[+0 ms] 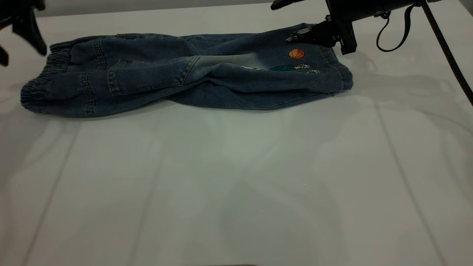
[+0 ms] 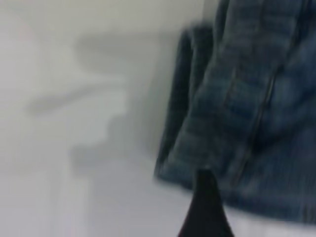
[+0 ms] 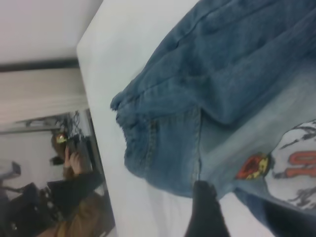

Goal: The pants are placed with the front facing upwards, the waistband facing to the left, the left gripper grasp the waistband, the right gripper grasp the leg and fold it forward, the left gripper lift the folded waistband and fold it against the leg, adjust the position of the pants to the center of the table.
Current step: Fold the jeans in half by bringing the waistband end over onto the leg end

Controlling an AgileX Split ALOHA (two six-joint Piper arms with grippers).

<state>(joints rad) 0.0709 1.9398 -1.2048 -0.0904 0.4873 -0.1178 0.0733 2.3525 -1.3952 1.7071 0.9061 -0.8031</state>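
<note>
Exterior view: pants [image 1: 184, 75] lie across the table's [image 1: 236, 184] far side; right gripper [image 1: 314, 35] hovers over the leg hem, left gripper [image 1: 22, 33] hovers beside the waistband [image 1: 37, 90]. Jaw spread unreadable on both.

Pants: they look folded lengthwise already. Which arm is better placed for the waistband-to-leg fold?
Left, probably. The left gripper hovers right by the gathered waistband at the pants' left end. The right gripper sits over the leg hems at the far right, across the garment from the waistband.
</note>
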